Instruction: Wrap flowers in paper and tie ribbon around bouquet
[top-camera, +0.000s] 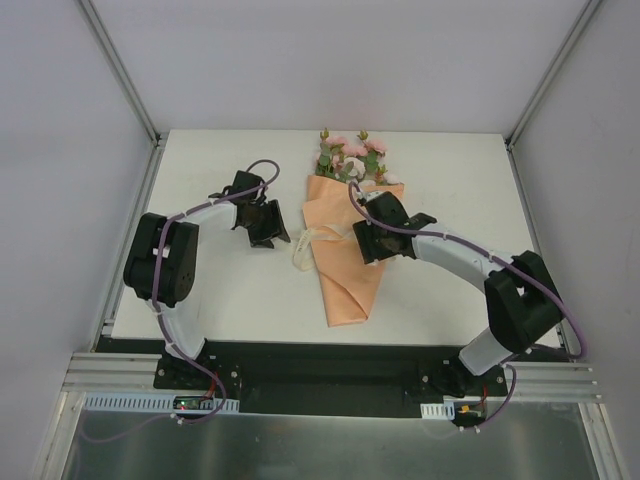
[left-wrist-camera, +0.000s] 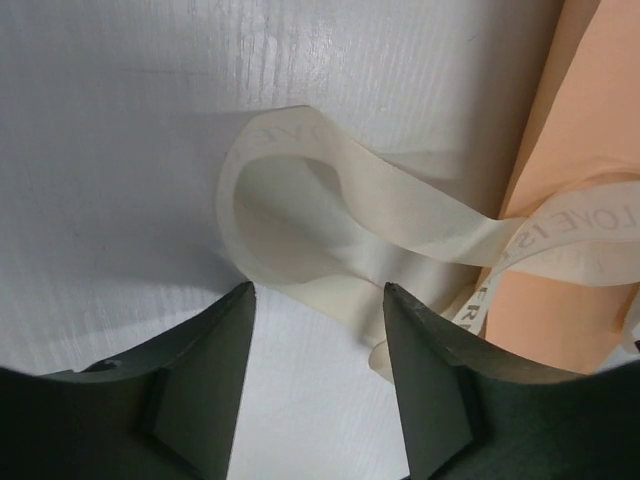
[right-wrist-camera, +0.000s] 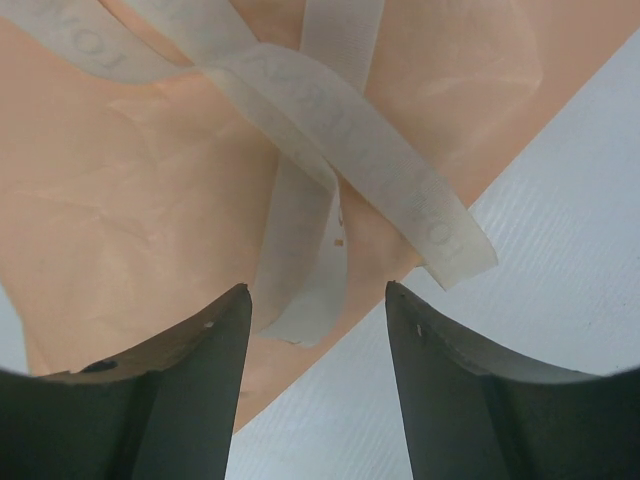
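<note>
Holding: nothing is gripped; the fingers of the left hand (left-wrist-camera: 318, 300) are seen spread apart, and those of the right hand (right-wrist-camera: 318, 300) as well.
Left hand position: it is kept low over the worktop (top-camera: 225, 290), just beside the cone, with a loose loop of the ribbon (left-wrist-camera: 420, 205) lying before its fingertips.
Right hand position: it is held over the paper (top-camera: 345, 270), above the place where two ribbon strands are crossed.
Probable reason: one hand is set at each side of the crossing, so that each ribbon end can be taken and pulled; the tie is judged loose and not finished.
Bouquet: the flowers (top-camera: 350, 155) are wrapped in the peach cone, with the blooms toward the far edge and the point toward the arms.
Worktop: white and faintly ribbed.
Room: pale walls (top-camera: 320, 60) are seen on three sides, joined by metal frame posts (top-camera: 120, 65).
</note>
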